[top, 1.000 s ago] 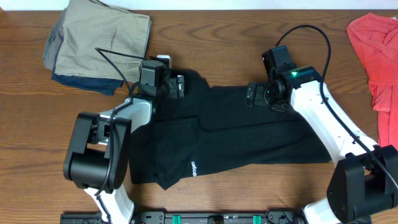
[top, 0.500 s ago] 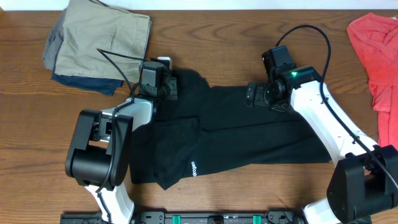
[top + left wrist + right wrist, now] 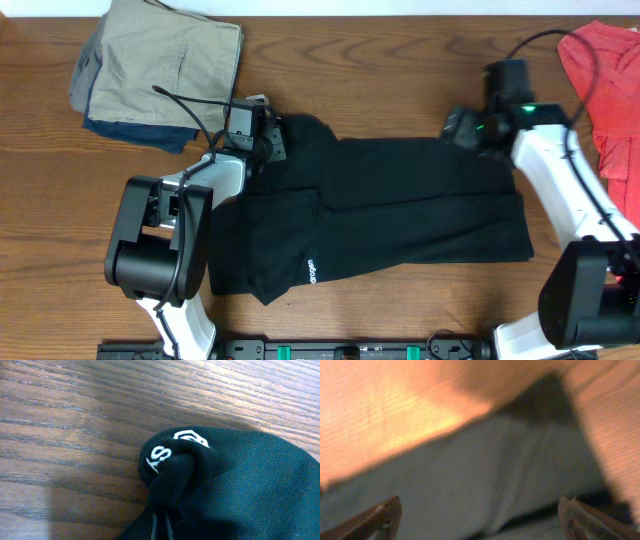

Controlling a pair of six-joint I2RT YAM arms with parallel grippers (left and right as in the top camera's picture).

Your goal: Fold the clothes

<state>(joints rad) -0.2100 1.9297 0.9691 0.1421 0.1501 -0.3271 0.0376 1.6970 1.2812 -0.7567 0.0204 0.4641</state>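
- The left end effector (image 3: pixel 274 141) is clamped shut on a bunched corner of the black T-shirt (image 3: pixel 400 205), at its far left edge.
- The right end effector (image 3: pixel 481 516) stands wide open, holding nothing, over the shirt's far right edge.
- The T-shirt lies spread across the wooden surface (image 3: pixel 400 70) between the two arms.
- Folded khaki clothes (image 3: pixel 165 60) sit at the far left.
- A red garment (image 3: pixel 600 80) lies at the far right.

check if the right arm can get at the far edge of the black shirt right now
Probably yes: the right hand, open, hovers just over the black T-shirt at its far edge, with nothing lying between them.
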